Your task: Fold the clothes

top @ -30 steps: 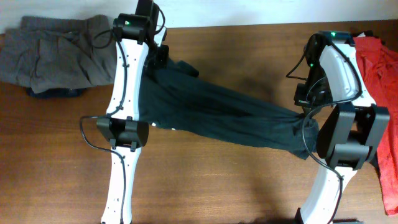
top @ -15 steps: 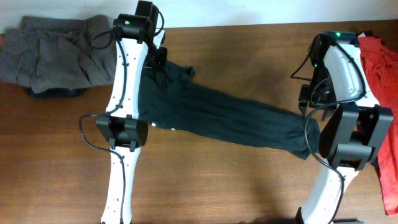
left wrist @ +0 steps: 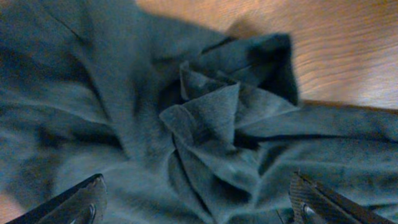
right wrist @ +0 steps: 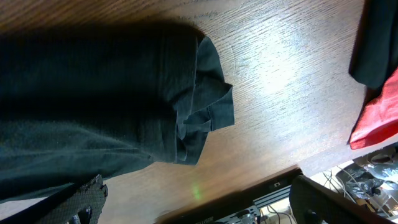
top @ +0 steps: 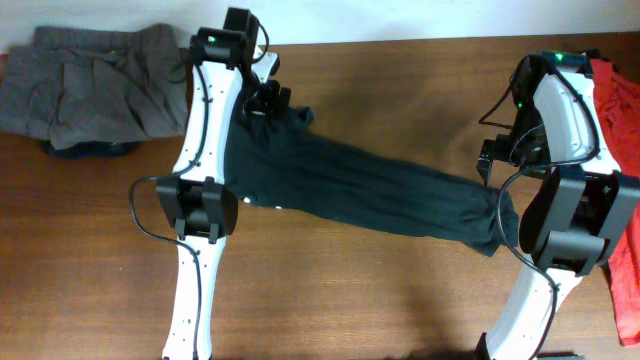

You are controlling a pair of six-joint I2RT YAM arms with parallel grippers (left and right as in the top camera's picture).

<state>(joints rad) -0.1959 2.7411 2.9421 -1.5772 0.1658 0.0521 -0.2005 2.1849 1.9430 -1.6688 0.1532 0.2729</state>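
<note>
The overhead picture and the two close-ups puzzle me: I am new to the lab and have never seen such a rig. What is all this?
The two white-and-black things are robot arms at a wooden table. The wide picture comes from a fixed camera above. Each close-up comes from a camera on one wrist, with that arm's own fingertips in the bottom corners. A black T-shirt lies bunched in a long band across the table between the arms. A grey garment lies at the far left, and a red garment at the right edge. The left gripper hangs over one crumpled end of the shirt, the right gripper over the other. Both are open and hold nothing.
</note>
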